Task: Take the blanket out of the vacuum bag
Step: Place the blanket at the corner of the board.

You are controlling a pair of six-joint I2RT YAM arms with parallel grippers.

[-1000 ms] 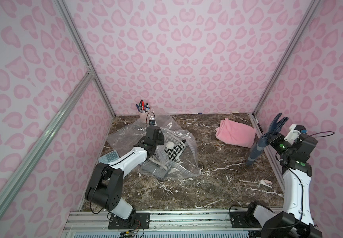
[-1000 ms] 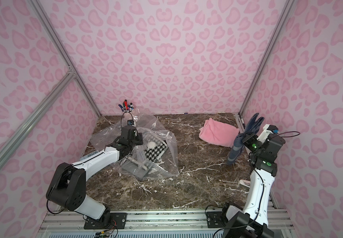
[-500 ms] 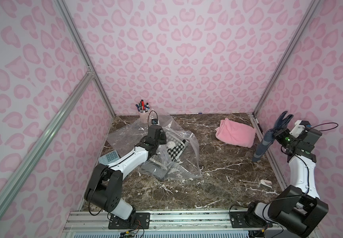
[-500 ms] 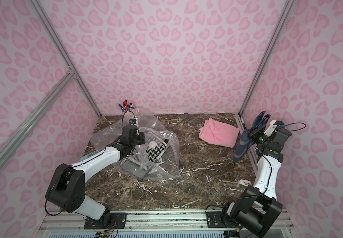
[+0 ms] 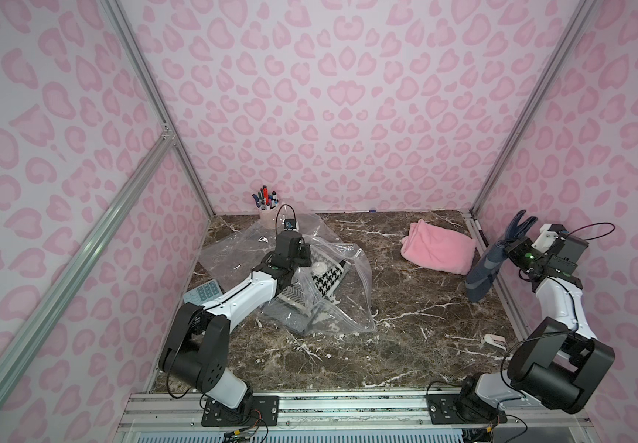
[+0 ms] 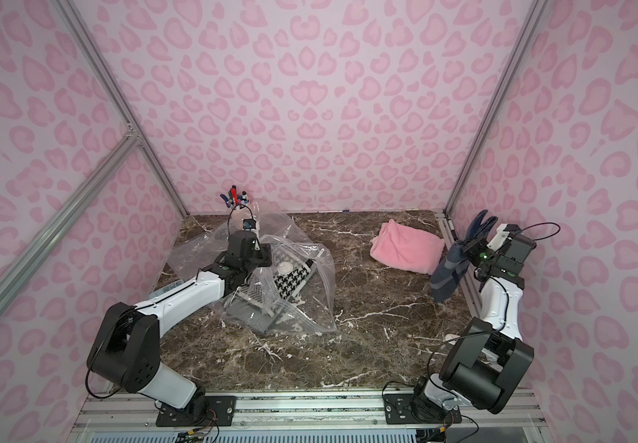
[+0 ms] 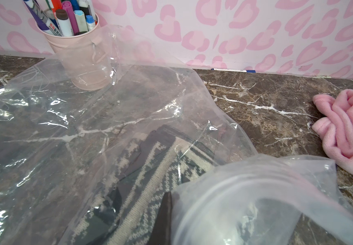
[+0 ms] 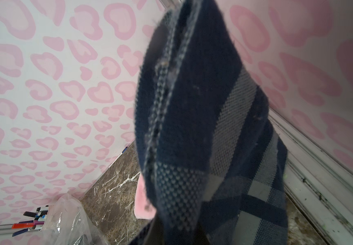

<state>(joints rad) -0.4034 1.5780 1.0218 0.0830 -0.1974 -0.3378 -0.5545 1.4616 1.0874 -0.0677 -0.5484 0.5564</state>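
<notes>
My right hand (image 5: 507, 248) is closed on the blue blanket (image 5: 482, 276) and has swung it farther toward the side wall (image 5: 578, 191), so it hangs well clear of the bag (image 5: 352, 307), while my left hand (image 5: 305, 254) stays shut on the bag's plastic. In both top views I see the whole blanket hanging, but my right wrist camera sees mostly cloth. My left wrist camera shows a black-and-white blanket (image 7: 150, 169) still inside the bag, so I think one more must come out.

A pink cup (image 5: 267, 219) of markers (image 5: 265, 195) stands at the table's (image 5: 405, 345) back left. A folded pink cloth (image 5: 440, 251) lies back right, a calculator (image 5: 203, 293) at the left edge, perhaps a white clip (image 5: 493, 340) front right.
</notes>
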